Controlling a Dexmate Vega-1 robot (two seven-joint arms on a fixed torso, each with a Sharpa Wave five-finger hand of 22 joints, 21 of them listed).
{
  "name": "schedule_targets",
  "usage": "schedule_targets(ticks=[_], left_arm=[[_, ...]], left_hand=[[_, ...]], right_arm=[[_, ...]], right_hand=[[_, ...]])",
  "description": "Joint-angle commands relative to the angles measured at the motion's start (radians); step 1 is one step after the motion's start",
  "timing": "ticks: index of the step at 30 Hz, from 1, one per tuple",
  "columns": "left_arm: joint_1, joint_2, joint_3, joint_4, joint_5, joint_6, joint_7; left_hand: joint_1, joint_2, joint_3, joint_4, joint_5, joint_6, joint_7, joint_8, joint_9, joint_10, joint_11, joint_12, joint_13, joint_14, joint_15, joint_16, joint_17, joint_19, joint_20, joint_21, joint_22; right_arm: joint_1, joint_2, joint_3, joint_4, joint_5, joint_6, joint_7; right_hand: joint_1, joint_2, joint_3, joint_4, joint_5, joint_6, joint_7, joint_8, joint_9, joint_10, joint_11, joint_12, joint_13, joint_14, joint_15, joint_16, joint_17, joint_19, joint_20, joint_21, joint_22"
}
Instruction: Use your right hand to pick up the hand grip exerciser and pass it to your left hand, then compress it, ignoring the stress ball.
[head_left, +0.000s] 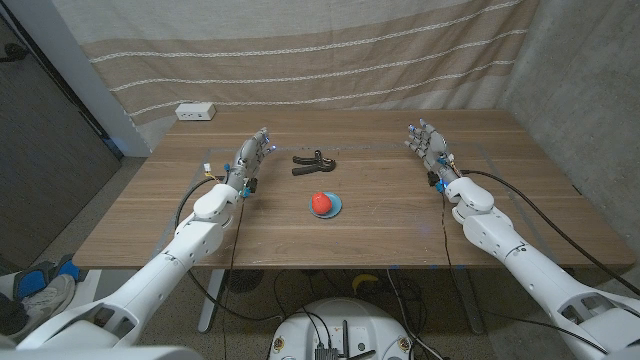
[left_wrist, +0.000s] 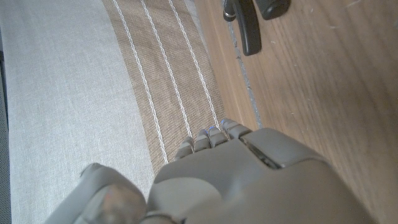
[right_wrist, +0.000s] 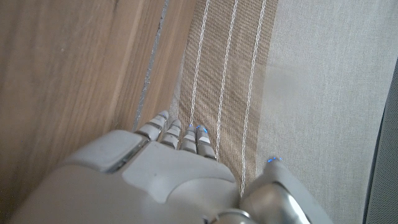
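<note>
The black hand grip exerciser (head_left: 314, 160) lies on the wooden table (head_left: 400, 215) a little left of centre, toward the far side; its handles (left_wrist: 249, 22) also appear in the left wrist view. A red stress ball (head_left: 321, 202) sits on a small blue disc nearer to me. My left hand (head_left: 251, 157) stands to the left of the exerciser, fingers extended and apart, holding nothing. My right hand (head_left: 428, 143) stands well to the right of it, fingers likewise extended and empty. Both wrist views look past the palms of my hands (left_wrist: 249, 180) (right_wrist: 155, 180) toward the striped curtain.
A white power strip (head_left: 195, 112) lies at the table's far left corner. A striped curtain (head_left: 320, 50) hangs behind the table. Cables run along both arms. Shoes (head_left: 40, 285) lie on the floor at lower left.
</note>
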Motion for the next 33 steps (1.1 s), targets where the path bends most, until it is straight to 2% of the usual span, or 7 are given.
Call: schedule_targets(ticks=[1, 6, 10, 11, 14, 24, 33], left_arm=[[0.068, 0.027, -0.018, -0.119, 0.039, -0.001, 0.091], [0.069, 0.034, -0.025, -0.118, 0.041, -0.014, 0.084], [0.075, 0.040, -0.026, -0.126, 0.060, -0.017, 0.099], [0.077, 0.043, -0.026, -0.130, 0.067, -0.014, 0.105], [0.080, 0.051, -0.027, -0.132, 0.070, -0.004, 0.108], [0.067, 0.061, -0.021, -0.117, 0.072, 0.026, 0.098], [0.066, 0.063, -0.019, -0.109, 0.068, 0.028, 0.090]], left_hand=[[0.010, 0.008, 0.007, -0.005, 0.006, -0.002, 0.007, 0.004, 0.001, -0.011, -0.002, 0.004, 0.004, -0.009, -0.002, 0.004, 0.004, -0.002, 0.004, 0.004, 0.005], [0.010, 0.007, 0.004, -0.010, 0.006, -0.002, 0.005, 0.003, 0.001, -0.010, -0.001, 0.004, 0.004, -0.010, 0.000, 0.002, 0.003, -0.002, 0.003, 0.002, 0.005], [0.010, 0.007, 0.003, -0.014, 0.005, -0.002, 0.004, 0.002, 0.001, -0.010, 0.000, 0.004, 0.004, -0.010, 0.000, 0.002, 0.003, -0.002, 0.004, 0.001, 0.005], [0.010, 0.007, 0.002, -0.015, 0.005, -0.002, 0.003, 0.002, 0.001, -0.009, 0.000, 0.004, 0.004, -0.009, -0.002, 0.002, 0.003, -0.001, 0.004, 0.000, 0.005], [0.011, 0.006, 0.001, -0.019, 0.005, 0.003, 0.001, 0.004, 0.001, -0.007, 0.000, 0.005, 0.004, -0.007, -0.001, 0.002, 0.003, 0.002, 0.008, 0.000, 0.004], [0.008, 0.007, -0.005, -0.038, 0.003, 0.039, 0.004, 0.011, 0.003, 0.015, 0.015, 0.010, 0.004, 0.027, 0.019, 0.009, 0.004, 0.033, 0.037, 0.000, 0.006], [-0.008, 0.004, -0.004, -0.042, 0.003, 0.072, 0.012, 0.015, 0.005, 0.054, 0.022, 0.020, 0.005, 0.096, 0.048, 0.022, 0.007, 0.071, 0.065, 0.004, 0.008]], right_arm=[[0.071, 0.043, -0.024, 0.107, 0.001, 0.039, 0.082], [0.069, 0.039, -0.030, 0.083, -0.026, 0.050, 0.060], [0.048, 0.011, -0.039, 0.003, -0.085, 0.029, -0.019], [0.044, 0.003, -0.041, -0.015, -0.103, 0.024, -0.038], [0.036, -0.020, -0.047, -0.066, -0.153, 0.008, -0.088], [0.021, -0.084, -0.064, -0.208, -0.314, -0.076, -0.230], [0.020, -0.114, -0.079, -0.269, -0.394, -0.110, -0.261]], right_hand=[[0.005, 0.005, 0.005, -0.003, 0.004, 0.005, -0.001, 0.003, 0.002, 0.004, 0.000, 0.003, 0.003, 0.000, -0.002, -0.001, -0.001, 0.004, 0.000, 0.004, 0.005], [0.007, 0.006, 0.006, -0.006, 0.005, 0.004, -0.001, 0.000, 0.002, 0.005, 0.000, 0.001, 0.003, -0.006, 0.007, -0.006, -0.005, 0.002, 0.000, 0.001, 0.005], [0.018, 0.014, 0.013, -0.017, 0.009, 0.006, -0.002, -0.004, 0.001, 0.009, -0.002, -0.002, 0.002, -0.002, 0.036, -0.009, -0.011, -0.006, 0.014, -0.005, 0.005], [0.025, 0.017, 0.016, -0.022, 0.011, 0.007, 0.000, -0.006, 0.001, 0.011, -0.001, -0.004, 0.001, 0.003, 0.040, -0.008, -0.014, -0.008, 0.024, -0.007, 0.005], [0.033, 0.020, 0.021, -0.029, 0.014, 0.011, 0.002, -0.007, 0.001, 0.019, 0.001, -0.003, 0.001, 0.015, 0.042, -0.005, -0.016, -0.007, 0.029, -0.008, 0.006], [0.077, 0.046, 0.048, -0.059, 0.029, 0.054, -0.002, -0.003, 0.002, 0.068, 0.000, 0.004, 0.004, 0.071, 0.023, 0.017, -0.017, 0.025, 0.026, -0.002, 0.009], [0.095, 0.055, 0.059, -0.064, 0.035, 0.079, -0.005, 0.000, 0.003, 0.091, -0.005, 0.008, 0.007, 0.096, 0.014, 0.030, -0.013, 0.039, 0.026, 0.002, 0.012]])
